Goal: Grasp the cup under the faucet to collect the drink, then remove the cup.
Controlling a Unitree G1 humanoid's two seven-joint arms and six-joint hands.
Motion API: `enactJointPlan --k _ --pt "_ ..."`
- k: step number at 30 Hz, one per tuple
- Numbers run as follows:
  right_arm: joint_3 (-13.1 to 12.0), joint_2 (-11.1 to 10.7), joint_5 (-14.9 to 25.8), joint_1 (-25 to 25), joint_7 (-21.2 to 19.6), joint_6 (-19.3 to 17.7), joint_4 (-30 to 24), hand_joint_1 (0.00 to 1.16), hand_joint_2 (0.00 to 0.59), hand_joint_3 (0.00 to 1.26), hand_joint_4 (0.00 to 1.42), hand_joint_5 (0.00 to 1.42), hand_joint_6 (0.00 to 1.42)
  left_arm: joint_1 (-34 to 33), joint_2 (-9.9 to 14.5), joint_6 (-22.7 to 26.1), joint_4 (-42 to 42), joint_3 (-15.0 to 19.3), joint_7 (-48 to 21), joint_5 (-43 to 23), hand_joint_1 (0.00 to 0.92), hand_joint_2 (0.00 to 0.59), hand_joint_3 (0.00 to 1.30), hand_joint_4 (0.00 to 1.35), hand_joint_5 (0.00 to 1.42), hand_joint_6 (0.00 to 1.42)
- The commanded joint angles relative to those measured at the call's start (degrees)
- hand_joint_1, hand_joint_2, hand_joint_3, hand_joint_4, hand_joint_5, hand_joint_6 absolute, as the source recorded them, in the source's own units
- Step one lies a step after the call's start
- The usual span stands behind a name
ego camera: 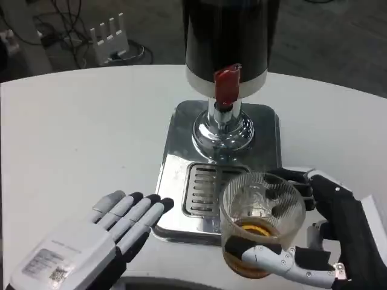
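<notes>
A clear glass cup with amber drink in its bottom is gripped by my right hand, fingers wrapped around its sides. The cup is held above the near right corner of the steel drip tray, toward me from the faucet. The black dispenser stands at the back of the tray, with a red tap lever above the chrome spout. My left hand is held above the table left of the tray, fingers stretched out and holding nothing.
The white table spreads to the left and behind the tray. A slotted grate lies in the tray beneath the spout. Cables and a white power strip lie on the floor beyond the table edge.
</notes>
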Motion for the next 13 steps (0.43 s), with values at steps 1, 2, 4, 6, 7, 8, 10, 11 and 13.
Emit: enactJointPlan --k 1,2,4,6,7,8,10,11,13 --pt "0.05 0.32 -0.35 0.89 0.3 -0.91 -2.13 0.95 0.048 0.94 1.07 1.22 1.42 0.53 -0.49 1.5 -1.87 -0.8 -0.54 0.48 0.0 0.075 0.0 0.0 0.0 0.0" --pt "-0.12 0.19 -0.49 1.02 0.37 -0.97 -2.22 0.95 0.048 0.94 1.07 1.22 1.42 0.53 -0.54 1.76 -2.21 -0.89 -0.64 0.48 0.0 0.076 0.0 0.0 0.0 0.0" --pt "-0.55 -0.05 -0.2 1.38 0.94 -0.87 -2.68 0.95 0.049 0.94 1.07 1.22 1.42 0.56 -0.61 2.24 -2.88 -1.03 -0.85 0.52 0.0 0.076 0.0 0.0 0.0 0.0" --pt "-0.79 -0.06 -0.17 1.74 1.2 -1.04 -2.89 0.95 0.051 0.94 1.07 1.22 1.42 0.6 -0.76 2.93 -3.77 -1.14 -1.17 0.53 0.0 0.076 0.0 0.0 0.0 0.0" --pt "-0.9 0.0 -0.18 1.94 1.27 -1.14 -3.03 0.95 0.051 0.94 1.07 1.22 1.42 0.62 -0.79 3.2 -4.07 -1.19 -1.29 0.53 0.0 0.076 0.0 0.0 0.0 0.0" --pt "-0.98 0.02 -0.32 2.09 1.31 -1.16 -3.13 0.95 0.052 0.94 1.07 1.22 1.42 0.62 -0.82 3.4 -4.3 -1.25 -1.4 0.52 0.0 0.076 0.0 0.0 0.0 0.0" --pt "-1.12 0.18 -0.26 2.35 1.4 -1.2 -3.26 0.95 0.051 0.94 1.07 1.22 1.42 0.58 -0.74 3.87 -4.73 -1.47 -1.69 0.58 0.0 0.076 0.0 0.0 0.0 0.0" --pt "-1.13 0.24 -0.37 2.43 1.44 -1.19 -3.33 0.95 0.051 0.94 1.07 1.22 1.42 0.53 -0.73 4.11 -4.93 -1.58 -1.79 0.62 0.0 0.076 0.0 0.0 0.0 0.0" --pt "-1.17 0.3 -0.31 2.6 1.62 -1.15 -3.49 0.95 0.049 0.94 1.07 1.22 1.42 0.32 -0.7 4.53 -5.17 -1.77 -1.98 0.57 0.0 0.076 0.0 0.0 0.0 0.0"
